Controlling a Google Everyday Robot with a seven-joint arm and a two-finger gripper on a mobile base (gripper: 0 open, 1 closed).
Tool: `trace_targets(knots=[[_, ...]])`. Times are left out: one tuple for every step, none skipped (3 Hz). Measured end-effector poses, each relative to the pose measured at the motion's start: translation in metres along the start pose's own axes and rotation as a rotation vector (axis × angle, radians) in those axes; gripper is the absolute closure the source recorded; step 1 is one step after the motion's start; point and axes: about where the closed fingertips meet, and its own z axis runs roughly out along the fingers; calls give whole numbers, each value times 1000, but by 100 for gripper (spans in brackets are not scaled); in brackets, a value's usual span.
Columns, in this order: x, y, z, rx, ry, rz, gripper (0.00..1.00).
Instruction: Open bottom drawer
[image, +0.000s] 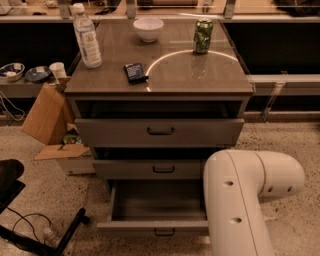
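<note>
The bottom drawer (150, 228) of the grey-brown cabinet stands pulled far out, and its plain grey inside (157, 200) holds nothing. A small dark bar handle (164, 232) sits at the centre of its narrow front. The middle drawer (150, 169) and top drawer (159, 131) above it are each pulled out slightly. My white arm (240, 200) fills the lower right and covers the bottom drawer's right end. My gripper is out of view, somewhere beyond the arm's visible links.
On the cabinet top (190, 75) stand a water bottle (86, 37), a white bowl (148, 28), a green can (202, 35) and a dark packet (134, 72). A cardboard box (47, 122) leans at the left. A black chair base (30, 235) and cables lie lower left.
</note>
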Motion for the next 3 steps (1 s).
trace_targets(knots=[[19,20,-2,-5,2,24,49],[40,62,5,-47,-1,68,72],[45,90,9,-86,9,61,63]])
